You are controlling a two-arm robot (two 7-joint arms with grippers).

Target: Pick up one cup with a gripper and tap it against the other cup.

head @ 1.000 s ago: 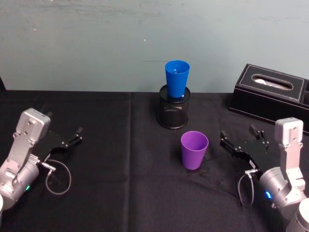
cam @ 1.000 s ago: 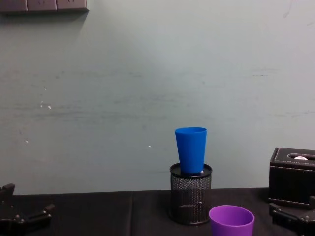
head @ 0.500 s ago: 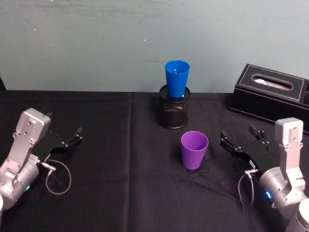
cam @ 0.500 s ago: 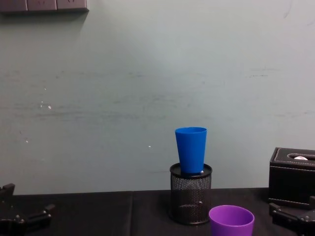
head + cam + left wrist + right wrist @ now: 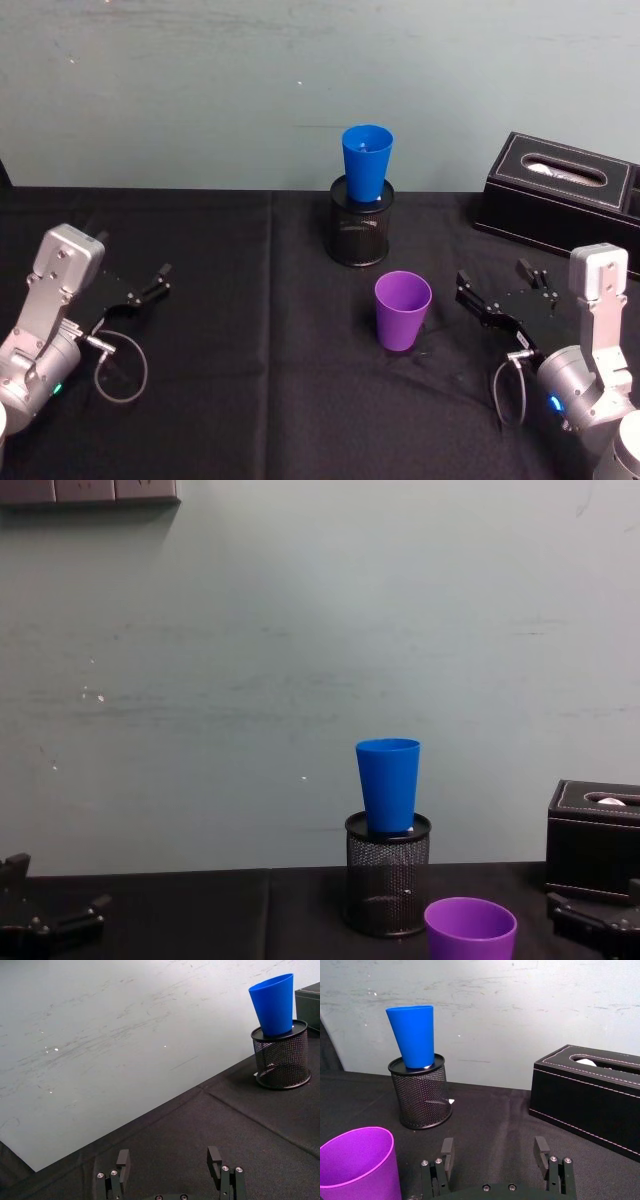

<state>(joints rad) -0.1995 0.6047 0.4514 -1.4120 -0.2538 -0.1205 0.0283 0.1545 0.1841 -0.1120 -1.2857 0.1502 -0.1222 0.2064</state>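
Note:
The short purple cup point(image 5: 403, 310) point(image 5: 357, 1165) point(image 5: 470, 931) stands upright on the black cloth, right of centre. Behind it the taller blue cup point(image 5: 366, 164) point(image 5: 273, 1003) point(image 5: 413, 1034) point(image 5: 389, 784) stands on the flat top of a black wire-mesh pen holder point(image 5: 360, 236) point(image 5: 421, 1094). My right gripper point(image 5: 498, 290) point(image 5: 494, 1154) hovers low over the table just right of the purple cup, apart from it, fingers open and empty. At the left side of the table my left gripper point(image 5: 135, 284) point(image 5: 170, 1160) hovers open and empty, far from both cups.
A black tissue box point(image 5: 562, 200) point(image 5: 590, 1095) stands at the back right, behind the right gripper. The black cloth point(image 5: 250, 400) covers the table, and a pale wall rises directly behind the pen holder.

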